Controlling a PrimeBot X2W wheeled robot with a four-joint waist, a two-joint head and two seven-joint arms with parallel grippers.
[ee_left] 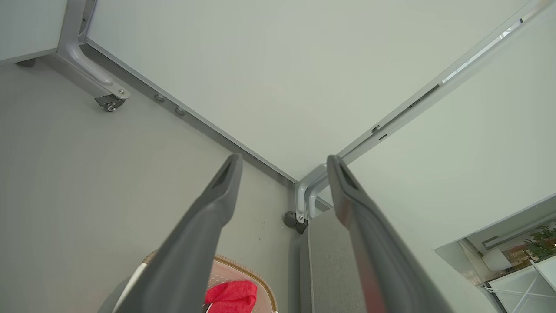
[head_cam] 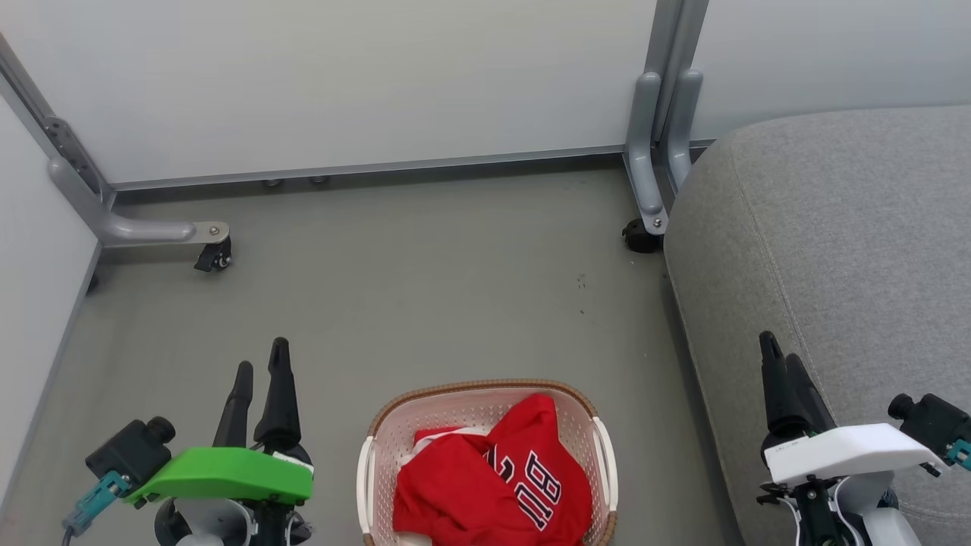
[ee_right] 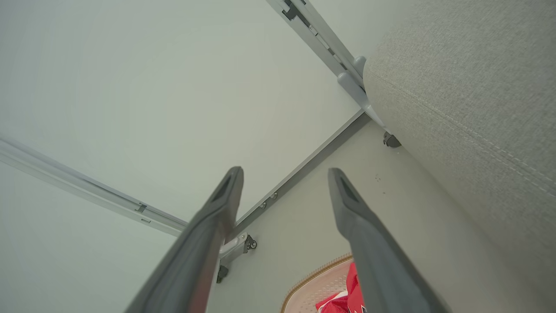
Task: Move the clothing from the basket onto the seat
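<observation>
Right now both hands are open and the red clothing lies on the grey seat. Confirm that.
Wrong in one point: the head view shows the red clothing in the basket, beside the grey seat, not on it. The left hand and right hand are open.

Green left cover [head_cam: 227,474], white right cover [head_cam: 842,451], both with long dark fingers [head_cam: 281,394].

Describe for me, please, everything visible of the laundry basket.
The basket is a small oval of cream perforated plastic with a brown woven-look rim and white side handles. It stands upright on the grey floor, left of the seat and apart from it, holding crumpled red clothing. The head view crops its near end.
</observation>
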